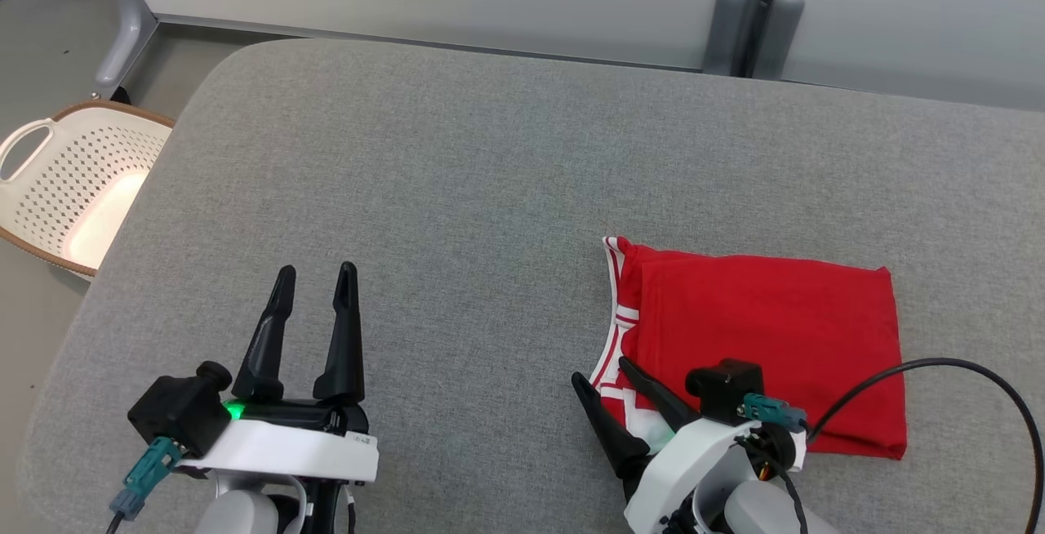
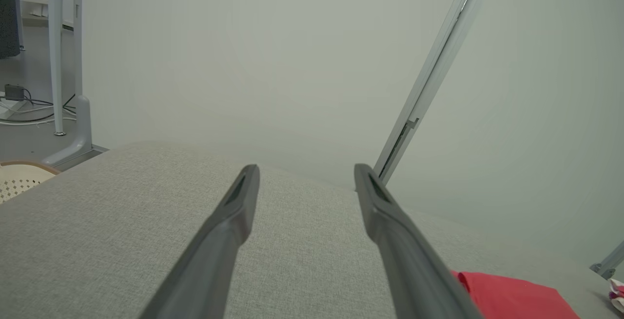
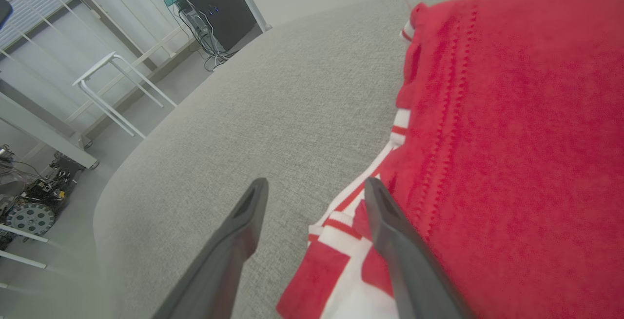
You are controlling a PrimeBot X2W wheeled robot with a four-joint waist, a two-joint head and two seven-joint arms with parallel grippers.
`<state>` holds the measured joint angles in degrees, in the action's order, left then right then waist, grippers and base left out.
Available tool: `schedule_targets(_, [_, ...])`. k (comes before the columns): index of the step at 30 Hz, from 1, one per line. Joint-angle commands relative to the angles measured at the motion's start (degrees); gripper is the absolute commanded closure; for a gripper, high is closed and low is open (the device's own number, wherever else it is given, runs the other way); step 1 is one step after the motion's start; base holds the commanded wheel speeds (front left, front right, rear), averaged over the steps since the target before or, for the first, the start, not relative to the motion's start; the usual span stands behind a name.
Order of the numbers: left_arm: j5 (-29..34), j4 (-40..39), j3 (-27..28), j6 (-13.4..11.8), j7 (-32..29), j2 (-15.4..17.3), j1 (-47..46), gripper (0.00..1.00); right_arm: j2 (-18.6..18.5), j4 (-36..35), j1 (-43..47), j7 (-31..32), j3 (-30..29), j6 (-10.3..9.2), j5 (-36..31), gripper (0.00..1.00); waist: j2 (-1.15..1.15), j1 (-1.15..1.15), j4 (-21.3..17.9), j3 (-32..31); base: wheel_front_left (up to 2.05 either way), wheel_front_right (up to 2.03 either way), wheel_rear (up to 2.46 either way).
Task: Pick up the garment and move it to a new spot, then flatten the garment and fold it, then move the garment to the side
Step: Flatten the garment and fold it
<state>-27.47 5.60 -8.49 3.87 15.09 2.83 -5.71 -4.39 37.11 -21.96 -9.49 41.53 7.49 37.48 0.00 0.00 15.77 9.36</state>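
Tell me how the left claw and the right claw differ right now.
The left claw sits over bare grey table, well clear of the red garment; the right claw is at the garment's striped edge, half over cloth, half over table. The left claw points straight ahead; the right claw angles leftward. Both are open and hold nothing.

I find no text, number or brand that I can read. A tiny dark marking on the white housing [image 1: 277,446] behind the left gripper [image 1: 317,269] is too small to make out. The white print [image 3: 348,285] on the red garment [image 1: 767,330] forms no legible character.
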Motion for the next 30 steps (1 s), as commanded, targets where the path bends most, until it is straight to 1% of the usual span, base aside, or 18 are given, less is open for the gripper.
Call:
schedule_targets(1, [-0.21, -0.15, -0.06, -0.40, 0.07, 0.17, 0.41, 0.00, -0.23, 0.40, -0.69, 0.27, 0.45, -0.01, 0.74, 0.00, 0.00, 0.00, 0.04, 0.03, 0.00, 0.00, 0.00])
schedule_targets(5, [-0.40, -0.05, -0.50, -0.48, 0.08, 0.18, 0.16, 0.00, -0.74, 1.32, -1.86, 0.34, 3.83, -0.01, 3.81, 0.00, 0.00, 0.00, -0.09, 0.32, 0.00, 0.00, 0.00])
schedule_targets(7, [-0.48, 0.05, -0.86, -0.35, 0.07, 0.16, -0.24, 0.00, -1.05, 0.63, -2.82, -0.41, 5.28, -0.01, 5.36, 0.00, 0.00, 0.00, -0.44, 0.57, 0.00, 0.00, 0.00])
schedule_targets(12, [0.16, -0.21, -0.61, -0.41, 0.08, 0.17, -0.91, 0.00, -3.77, -2.49, -5.03, -3.39, 6.79, -0.01, 7.92, 0.00, 0.00, 0.00, -2.02, 0.54, 0.00, 0.00, 0.00])
schedule_targets(14, [0.23, -0.57, -0.58, -0.20, 0.07, 0.19, -1.15, 0.00, -5.27, -4.23, -5.72, -4.38, 6.20, -0.01, 8.42, 0.00, 0.00, 0.00, -2.81, 0.41, 0.00, 0.00, 0.00])
schedule_targets(15, [0.19, -0.85, -0.65, -0.15, 0.07, 0.18, -1.38, 0.00, -5.97, -4.95, -5.91, -4.80, 5.29, -0.01, 8.75, 0.00, 0.00, 0.00, -3.20, 0.34, 0.00, 0.00, 0.00])
schedule_targets(19, [0.37, -1.75, -1.21, -0.06, 0.08, 0.18, -1.89, 0.00, -9.34, -8.31, -6.51, -5.71, -0.38, -0.01, 5.49, 0.00, 0.00, 0.00, -4.87, -0.23, 0.00, 0.00, 0.00])
schedule_targets(21, [0.42, -2.15, -1.71, -0.06, 0.08, 0.17, -1.95, 0.00, -11.36, -10.50, -6.27, -5.73, -4.38, -0.01, 1.46, 0.00, 0.00, 0.00, -5.77, -0.44, 0.00, 0.00, 0.00])
schedule_targets(23, [0.46, -2.39, -2.28, -0.06, 0.07, 0.19, -2.01, 0.00, -13.37, -12.28, -4.71, -5.71, -8.60, -0.01, -4.48, 0.00, 0.00, 0.00, -6.51, -0.58, 0.00, 0.00, 0.00])
schedule_targets(24, [0.58, -2.47, -2.55, -0.05, 0.07, 0.18, -2.06, 0.00, -13.87, -13.15, -3.69, -5.71, -10.68, -0.01, -7.29, 0.00, 0.00, 0.00, -6.84, -0.61, 0.00, 0.00, 0.00])
schedule_targets(27, [0.59, -2.62, -2.87, -0.62, 0.08, 0.20, -2.22, 0.00, -13.87, -16.37, -0.68, -5.65, -17.64, -0.01, -12.76, 0.00, 0.00, 0.00, -7.68, -0.79, 0.00, 0.00, 0.00])
schedule_targets(28, [0.59, -2.62, -2.87, -0.62, 0.08, 0.20, -2.22, 0.00, -13.87, -16.37, -0.68, -5.65, -17.64, -0.01, -12.76, 0.00, 0.00, 0.00, -7.68, -0.79, 0.00, 0.00, 0.00])
schedule_targets(30, [0.45, -2.76, -2.95, -0.82, 0.07, 0.17, -2.02, 0.00, -13.73, -18.45, 2.31, -5.63, -21.80, -0.01, -15.36, 0.00, 0.00, 0.00, -8.17, -0.90, 0.00, 0.00, 0.00])
